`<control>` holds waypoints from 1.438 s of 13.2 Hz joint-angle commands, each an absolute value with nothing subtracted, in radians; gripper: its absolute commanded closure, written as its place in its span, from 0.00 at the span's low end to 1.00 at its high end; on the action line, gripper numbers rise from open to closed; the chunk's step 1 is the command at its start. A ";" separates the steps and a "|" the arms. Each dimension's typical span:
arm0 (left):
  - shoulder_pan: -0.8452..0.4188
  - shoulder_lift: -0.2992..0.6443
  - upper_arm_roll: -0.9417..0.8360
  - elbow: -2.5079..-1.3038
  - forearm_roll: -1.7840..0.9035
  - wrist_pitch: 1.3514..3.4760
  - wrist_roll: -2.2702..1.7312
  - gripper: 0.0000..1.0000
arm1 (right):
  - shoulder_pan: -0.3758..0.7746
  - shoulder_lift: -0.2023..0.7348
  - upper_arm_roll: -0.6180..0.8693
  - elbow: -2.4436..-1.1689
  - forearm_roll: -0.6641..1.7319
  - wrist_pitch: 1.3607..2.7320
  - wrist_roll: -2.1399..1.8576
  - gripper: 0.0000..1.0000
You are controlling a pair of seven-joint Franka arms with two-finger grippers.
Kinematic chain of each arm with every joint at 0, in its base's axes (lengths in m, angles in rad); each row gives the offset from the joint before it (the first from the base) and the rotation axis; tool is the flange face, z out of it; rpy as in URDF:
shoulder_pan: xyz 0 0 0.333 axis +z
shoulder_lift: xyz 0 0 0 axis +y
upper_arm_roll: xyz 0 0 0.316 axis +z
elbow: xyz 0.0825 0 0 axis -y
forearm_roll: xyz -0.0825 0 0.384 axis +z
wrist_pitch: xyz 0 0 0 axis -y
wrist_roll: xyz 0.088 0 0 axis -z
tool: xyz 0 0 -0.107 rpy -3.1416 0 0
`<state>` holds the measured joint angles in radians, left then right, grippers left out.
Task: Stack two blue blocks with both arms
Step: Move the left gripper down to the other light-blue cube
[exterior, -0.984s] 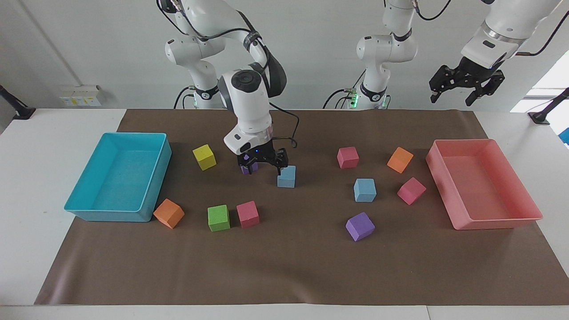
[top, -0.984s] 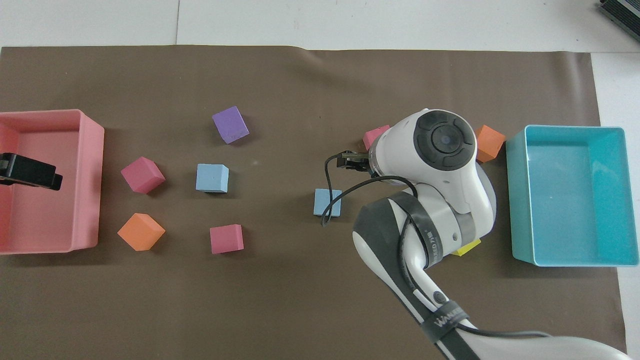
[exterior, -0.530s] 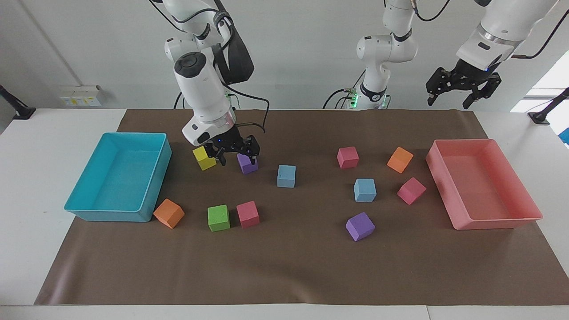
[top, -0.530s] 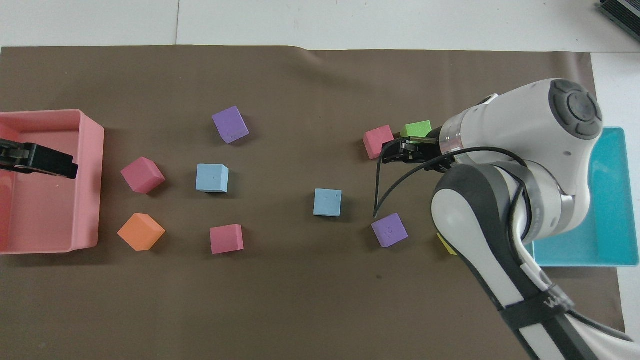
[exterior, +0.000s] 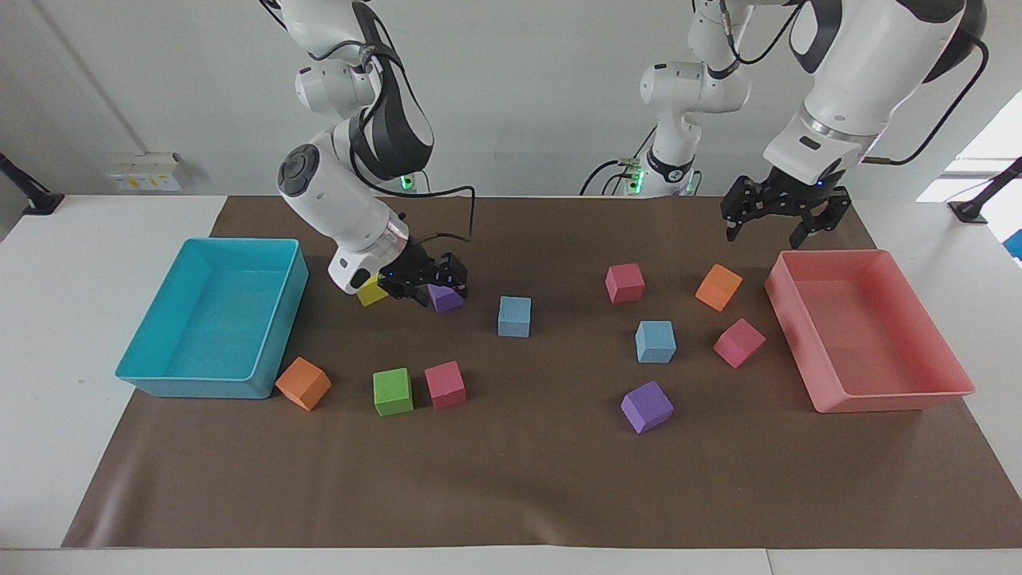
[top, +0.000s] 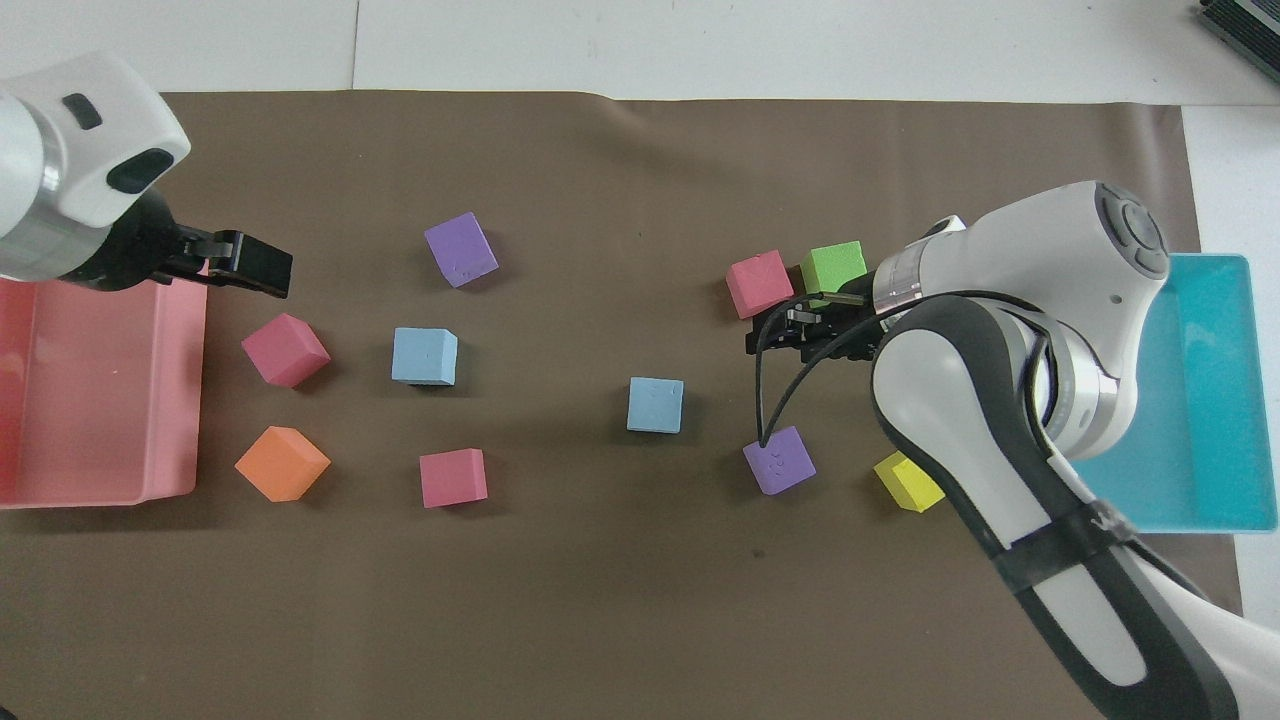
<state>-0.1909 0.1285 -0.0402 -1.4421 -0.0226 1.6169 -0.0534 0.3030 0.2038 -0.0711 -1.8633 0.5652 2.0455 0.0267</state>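
Two light blue blocks lie apart on the brown mat. One blue block (exterior: 515, 316) (top: 656, 405) sits mid-mat, the other (exterior: 655, 342) (top: 425, 356) toward the left arm's end. My right gripper (exterior: 435, 281) (top: 765, 338) hangs tilted well above the mat, between a pink cube and a purple cube (exterior: 445, 298) (top: 779, 460) next to a yellow cube (exterior: 370, 292) (top: 908, 482). It is a cube's width clear of the mid-mat blue block and holds nothing that I can see. My left gripper (exterior: 765, 231) (top: 252, 266) is open and empty in the air, over the mat's edge by the pink tray (exterior: 878, 401) (top: 192, 380).
A turquoise tray (exterior: 160, 375) (top: 1240, 400) stands at the right arm's end. Loose cubes lie around: pink (exterior: 624, 283), orange (exterior: 718, 287), pink (exterior: 738, 343), purple (exterior: 647, 406), green (exterior: 393, 391), pink (exterior: 445, 385) and orange (exterior: 303, 383).
My right gripper swung away from the mid-mat blue block toward the right arm's end and tilted over by the purple cube. My left gripper came down and in toward the mat.
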 commanded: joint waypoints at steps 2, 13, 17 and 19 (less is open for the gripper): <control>-0.247 0.149 -0.029 -1.547 -0.020 1.768 -0.118 0.00 | 0.296 0.250 -0.057 -1.891 0.693 2.100 -0.054 1.00; -0.299 0.193 -0.026 -1.908 -0.006 2.183 -0.161 0.00 | 0.302 0.383 -0.057 -1.976 1.064 2.120 -0.570 1.00; -0.307 0.215 -0.028 -1.995 0.034 2.284 -0.161 0.00 | 0.290 0.385 -0.057 -2.016 1.147 2.118 -0.646 1.00; -0.310 0.219 -0.028 -2.025 0.034 2.318 -0.163 0.00 | 0.296 0.383 -0.055 -2.040 1.149 2.121 -0.650 1.00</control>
<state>-0.2865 0.2304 -0.0424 -1.9760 0.0123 2.2650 -0.1456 0.3036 0.3946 -0.0655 -2.0054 1.1164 2.1039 -0.6134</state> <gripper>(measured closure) 0.000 0.991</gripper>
